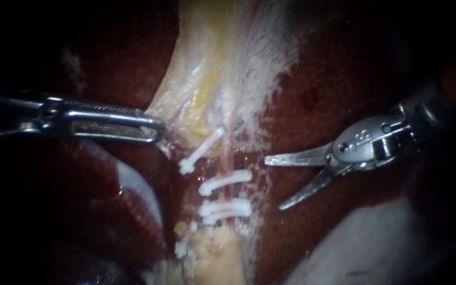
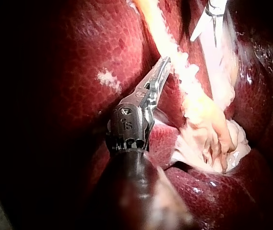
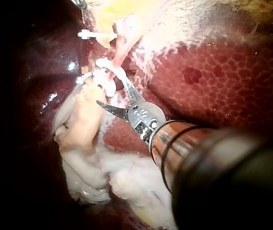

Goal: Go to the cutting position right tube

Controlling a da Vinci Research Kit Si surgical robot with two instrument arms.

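Three clips (image 1: pixel 225 182) sit across the right tube (image 1: pixel 231 158), just ahead of your right instrument (image 1: pixel 273 183), jaws apart; likely soft, slippery, tear-prone; bite between clips; left instrument (image 1: pixel 154 129) clamps pale tissue (image 1: pixel 186 95).

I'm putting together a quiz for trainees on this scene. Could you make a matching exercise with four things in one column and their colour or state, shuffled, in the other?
Things:
1. left instrument
2. right instrument
3. clips
4. liver

States:
A. dark red, mottled
B. white, set across a tube
C. open, holding nothing
D. shut on the edge of the pale tissue

Pairs: 1-D, 2-C, 3-B, 4-A.
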